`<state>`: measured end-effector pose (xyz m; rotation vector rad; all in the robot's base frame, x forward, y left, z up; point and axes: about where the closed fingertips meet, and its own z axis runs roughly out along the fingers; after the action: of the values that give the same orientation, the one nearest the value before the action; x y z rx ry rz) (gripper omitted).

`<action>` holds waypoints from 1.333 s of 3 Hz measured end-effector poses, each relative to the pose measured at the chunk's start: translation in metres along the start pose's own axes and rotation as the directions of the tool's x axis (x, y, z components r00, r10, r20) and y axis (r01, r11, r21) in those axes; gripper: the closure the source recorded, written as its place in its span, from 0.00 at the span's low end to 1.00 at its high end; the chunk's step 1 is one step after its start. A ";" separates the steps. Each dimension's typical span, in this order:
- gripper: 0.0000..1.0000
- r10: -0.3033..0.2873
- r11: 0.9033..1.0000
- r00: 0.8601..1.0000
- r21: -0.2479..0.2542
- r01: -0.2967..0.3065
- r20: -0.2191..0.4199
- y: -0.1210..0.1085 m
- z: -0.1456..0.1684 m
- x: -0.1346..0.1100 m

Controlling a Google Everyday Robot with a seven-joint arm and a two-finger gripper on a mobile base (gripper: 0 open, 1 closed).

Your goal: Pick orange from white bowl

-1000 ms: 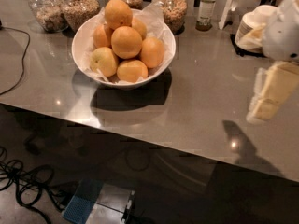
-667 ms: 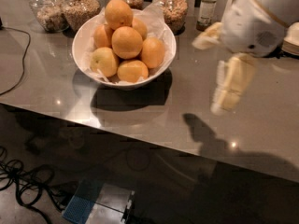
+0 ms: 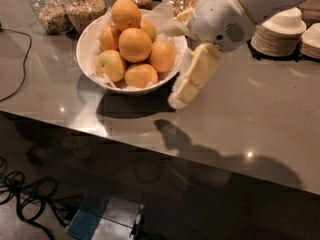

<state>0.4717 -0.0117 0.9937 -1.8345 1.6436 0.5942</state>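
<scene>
Camera view: claw (image 3: 175,66) beside white bowl (image 3: 84,59)

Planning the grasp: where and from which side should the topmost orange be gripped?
Likely grip the topmost orange across its middle from above: it crowns the pile in the white bowl, sides exposed. The pincer hangs by the bowl's right rim.

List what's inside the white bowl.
The white bowl holds a pile of oranges, one paler yellowish fruit at front left, and crinkled paper lining. The pile hides the bottom and anything beneath. The gripper hangs beside the bowl's right side.
</scene>
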 end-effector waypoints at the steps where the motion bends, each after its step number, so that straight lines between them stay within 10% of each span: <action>1: 0.00 0.081 0.989 0.995 0.117 -0.088 0.064 -0.024 0.015 -0.018; 4: 0.00 0.073 0.961 0.985 0.252 -0.112 0.157 -0.055 0.008 -0.038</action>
<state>0.5215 0.0245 1.0208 -1.4967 1.6311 0.5123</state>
